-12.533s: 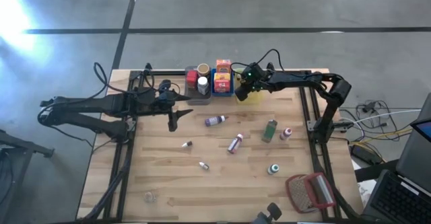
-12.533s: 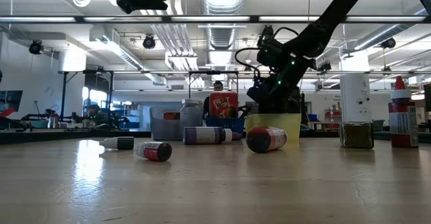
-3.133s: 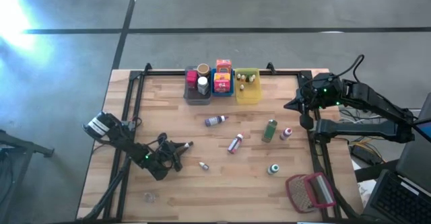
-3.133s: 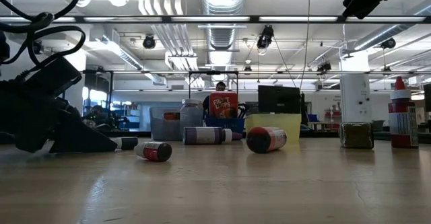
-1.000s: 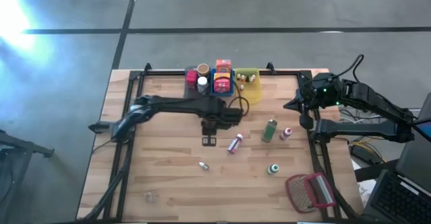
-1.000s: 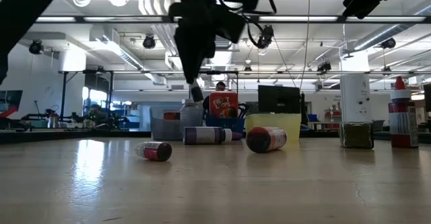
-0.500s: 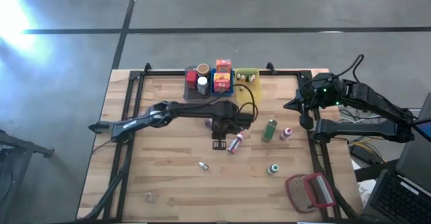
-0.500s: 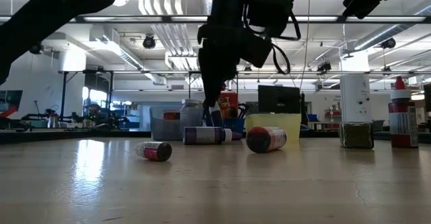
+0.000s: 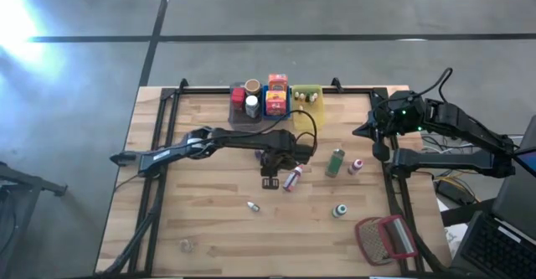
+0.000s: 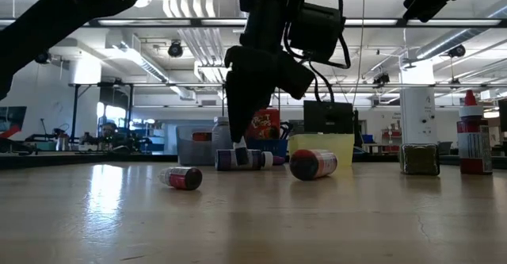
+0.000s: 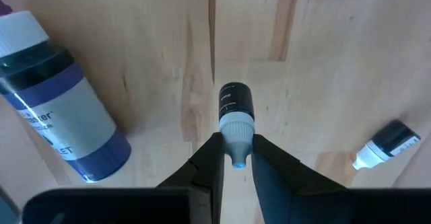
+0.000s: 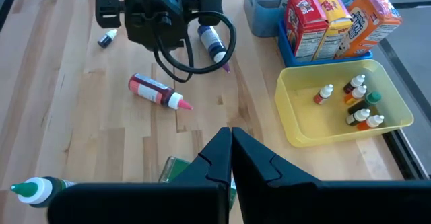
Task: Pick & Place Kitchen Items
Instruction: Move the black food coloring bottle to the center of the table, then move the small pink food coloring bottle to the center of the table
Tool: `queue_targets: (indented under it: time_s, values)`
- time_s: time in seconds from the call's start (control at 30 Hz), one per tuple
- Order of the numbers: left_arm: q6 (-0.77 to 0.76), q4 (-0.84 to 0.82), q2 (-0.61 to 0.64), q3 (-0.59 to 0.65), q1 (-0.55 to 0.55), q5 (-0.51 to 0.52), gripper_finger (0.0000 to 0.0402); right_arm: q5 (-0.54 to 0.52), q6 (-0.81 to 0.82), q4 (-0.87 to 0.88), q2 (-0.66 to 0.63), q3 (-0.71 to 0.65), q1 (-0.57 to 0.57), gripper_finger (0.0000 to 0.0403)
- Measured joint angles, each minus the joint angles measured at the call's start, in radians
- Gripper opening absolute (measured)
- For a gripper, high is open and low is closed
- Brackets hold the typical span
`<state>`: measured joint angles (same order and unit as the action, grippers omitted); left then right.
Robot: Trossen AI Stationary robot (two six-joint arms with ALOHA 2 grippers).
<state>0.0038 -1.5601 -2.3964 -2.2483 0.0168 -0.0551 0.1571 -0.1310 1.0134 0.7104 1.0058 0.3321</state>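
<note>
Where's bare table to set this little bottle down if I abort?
The left gripper, shut on the white-capped bottle, hangs mid-table. Bare wood: the near-left corner, left of the small white bottle. Crowded: the far edge by the yellow bin, and around the red bottle and green bottle.

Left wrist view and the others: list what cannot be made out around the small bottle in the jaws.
- Small bottle: label print too small, left wrist view.
- Same bottle, high view: hidden under the left gripper.
- Purple bottle: cap end cut off by the edge, left wrist view.
- Yellow bin: tiny bottles' labels too small, right wrist view.
</note>
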Motion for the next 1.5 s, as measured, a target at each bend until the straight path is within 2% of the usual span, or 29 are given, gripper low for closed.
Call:
queue_targets:
  time_s: [0.33,0.87,1.27,1.5]
  values:
    - [0.005,0.033,0.000,0.055,0.001,-0.033,0.0069,0.000,0.000,0.000,0.000,0.000,0.000,0.0008]
    - [0.026,0.050,0.000,0.057,0.001,-0.032,0.0071,0.000,0.000,0.000,0.000,0.000,0.000,0.0008]
    - [0.025,0.043,0.003,0.052,0.001,-0.031,0.0151,0.000,0.000,0.000,0.000,0.000,0.000,0.0008]
    - [0.029,-0.012,0.047,0.053,0.001,-0.030,0.0177,0.000,0.000,0.000,0.000,0.000,0.000,0.0008]
